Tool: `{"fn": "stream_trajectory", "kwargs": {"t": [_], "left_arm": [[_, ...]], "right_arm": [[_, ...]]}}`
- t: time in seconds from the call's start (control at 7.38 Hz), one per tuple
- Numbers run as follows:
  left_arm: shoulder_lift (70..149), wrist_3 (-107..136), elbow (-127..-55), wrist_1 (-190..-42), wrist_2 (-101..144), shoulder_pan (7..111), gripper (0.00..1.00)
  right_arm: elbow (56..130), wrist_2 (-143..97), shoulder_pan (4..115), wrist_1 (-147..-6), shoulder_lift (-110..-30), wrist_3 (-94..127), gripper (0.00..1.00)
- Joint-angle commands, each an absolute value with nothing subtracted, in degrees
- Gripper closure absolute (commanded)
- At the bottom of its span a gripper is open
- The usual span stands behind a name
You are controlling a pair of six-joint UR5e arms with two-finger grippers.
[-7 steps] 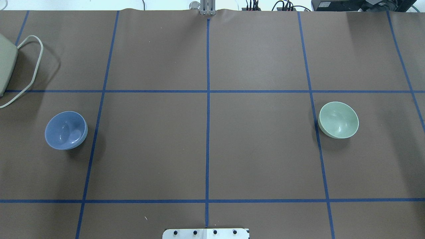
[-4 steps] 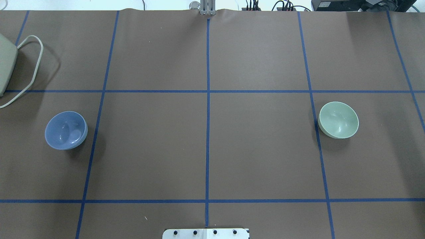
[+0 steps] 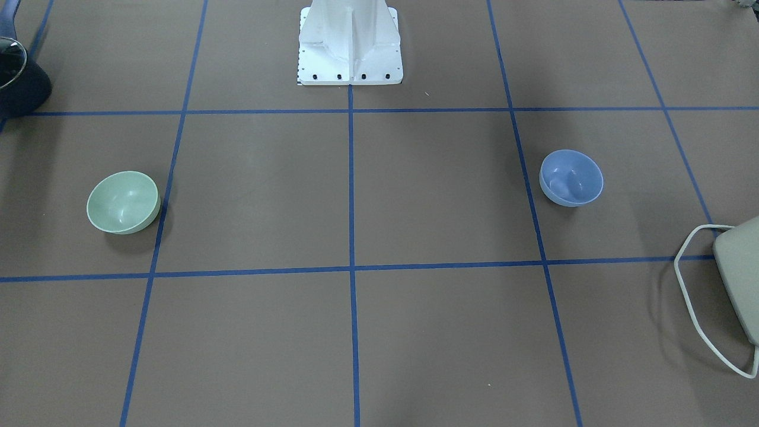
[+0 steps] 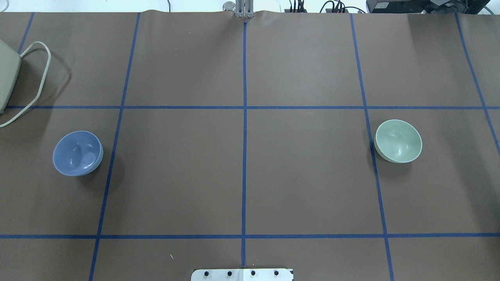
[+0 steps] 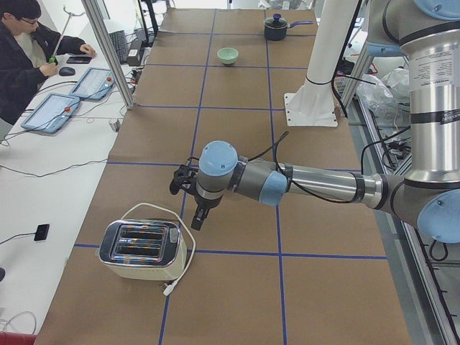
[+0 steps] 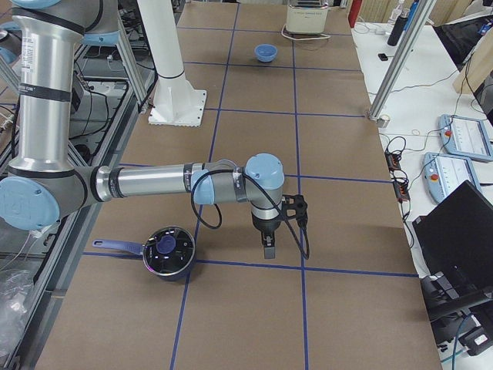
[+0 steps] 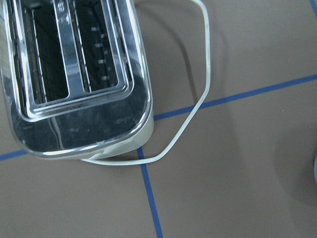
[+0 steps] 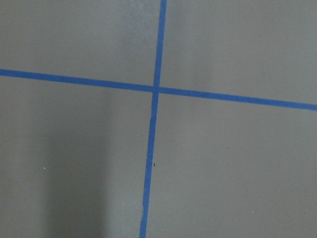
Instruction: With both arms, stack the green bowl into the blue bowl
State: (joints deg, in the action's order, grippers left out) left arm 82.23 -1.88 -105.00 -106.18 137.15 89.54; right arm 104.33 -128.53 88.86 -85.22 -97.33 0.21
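The green bowl (image 4: 398, 141) sits on the table (image 4: 304, 175) at the robot's right, the blue bowl (image 4: 77, 153) well apart at its left. The right pincer (image 6: 267, 248) hangs by a pot (image 6: 168, 250) and the left pincer (image 5: 195, 215) by a toaster (image 5: 142, 248), touching neither bowl. Whether they are released or clenched I cannot tell.

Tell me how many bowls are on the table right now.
2. The green bowl sits on the robot's right side; the blue bowl sits on its left side, near the toaster. They are far apart, and nothing appears to hide another.
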Motion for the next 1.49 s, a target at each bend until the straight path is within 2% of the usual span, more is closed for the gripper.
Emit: {"fn": "stream_trajectory", "kwargs": {"t": [0.0, 0.54, 0.68, 1.08, 1.36], "left_arm": [[85.7, -0.3, -103.1, -116.9, 138.5, 88.8, 0.01], [86.2, 3.4, -102.4, -125.0, 142.8, 84.6, 0.01], [87.0, 6.8, -102.3, -124.7, 142.2, 76.5, 0.01], [85.3, 29.5, -102.0, -125.1, 128.2, 61.2, 0.01], [84.9, 35.4, -101.9, -125.3, 121.8, 54.5, 0.01]], "right_arm": [[102.1, -129.5, 88.9, -71.4, -96.6, 0.5, 0.00], [101.1, -136.0, 88.2, -67.2, -96.9, 1.8, 0.00], [102.3, -136.3, 85.2, -67.1, -96.5, 6.7, 0.00], [105.3, -130.7, 75.2, -67.1, -96.3, 21.7, 0.00], [105.2, -130.4, 75.1, -65.8, -96.5, 22.0, 0.00]]}}
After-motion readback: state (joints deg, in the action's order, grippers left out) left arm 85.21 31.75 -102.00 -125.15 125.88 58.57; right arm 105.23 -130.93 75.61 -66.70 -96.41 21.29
